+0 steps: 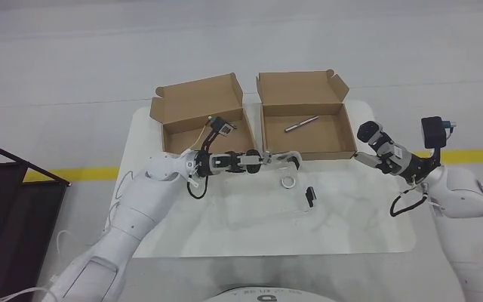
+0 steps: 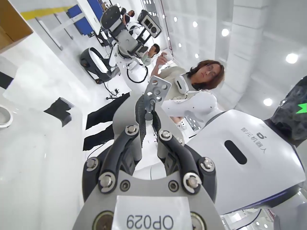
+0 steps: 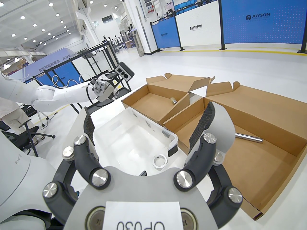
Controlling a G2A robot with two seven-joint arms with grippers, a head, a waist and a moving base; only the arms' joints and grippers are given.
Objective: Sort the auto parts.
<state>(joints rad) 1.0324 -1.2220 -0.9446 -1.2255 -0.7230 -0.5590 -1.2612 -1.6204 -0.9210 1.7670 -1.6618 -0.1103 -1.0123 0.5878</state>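
Left gripper (image 2: 149, 112) is clamped on a perforated metal plate (image 2: 157, 89), held above the table (image 1: 362, 226) just in front of the left box (image 1: 181, 140) and the right box (image 1: 332, 140). Right gripper (image 3: 146, 125) hangs with fingers apart beside the right box, where a rod (image 1: 302, 124) lies. Carrying seems the step in hand; next the plate needs its box chosen, then a release. A ring (image 1: 287, 182) lies in a white tray on the table, with a black part (image 1: 309, 197), perhaps a clip, at the tray's edge. Each gripper base carries a printed label (image 2: 150, 216).
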